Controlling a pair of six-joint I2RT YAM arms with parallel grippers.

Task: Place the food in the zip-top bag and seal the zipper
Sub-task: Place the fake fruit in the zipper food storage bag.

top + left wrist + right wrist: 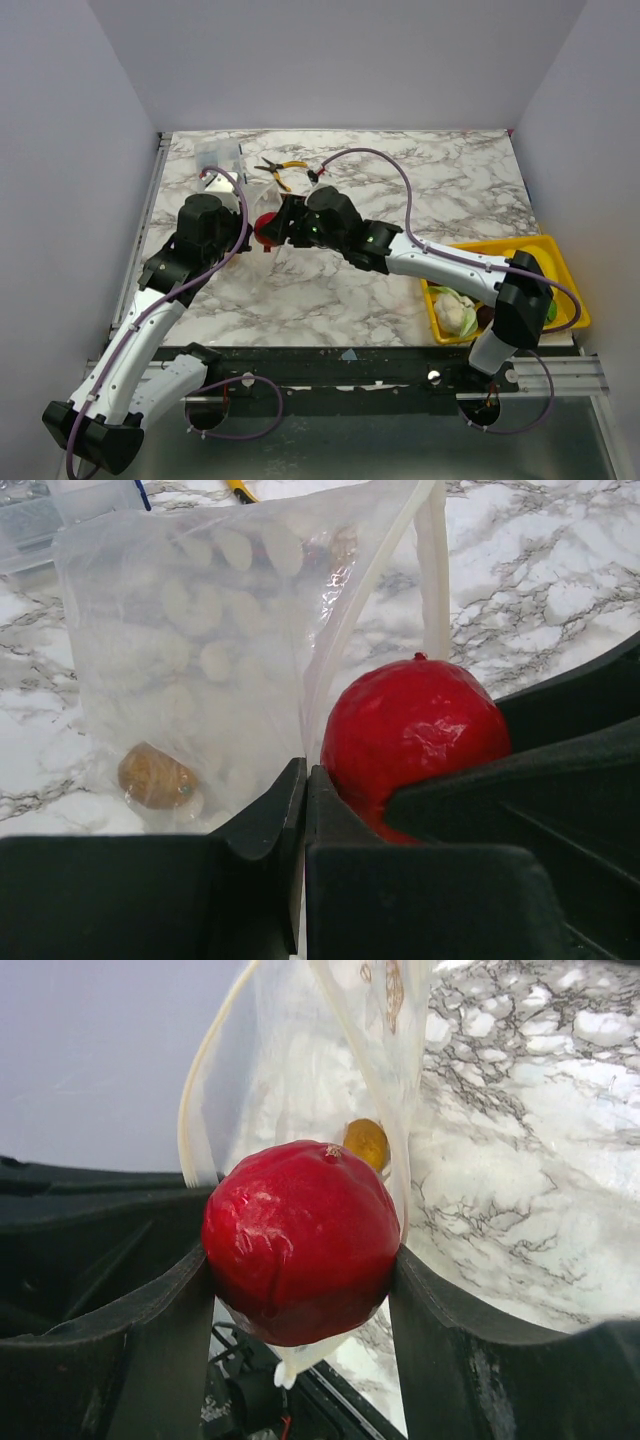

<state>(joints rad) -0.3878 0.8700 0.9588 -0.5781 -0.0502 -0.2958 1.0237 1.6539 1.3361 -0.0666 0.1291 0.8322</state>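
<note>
The zip-top bag (190, 660) is clear with white dots and hangs above the marble table. My left gripper (305, 780) is shut on its lower mouth edge. The zipper (432, 580) shows as a pale strip running up from the jaws. A small orange-brown food piece (157, 777) lies inside the bag. My right gripper (300, 1260) has a round red fruit (300, 1240) between its fingers at the bag's open mouth (300, 1080), with the orange-brown piece (367, 1143) visible beyond it. From above, the red fruit (266, 226) sits between the two wrists.
A yellow tray (560, 260) at the right front holds a pale leafy piece (455, 312) and other food. Yellow-handled pliers (280, 170) and a rigid clear box (220, 158) lie at the back left of the table.
</note>
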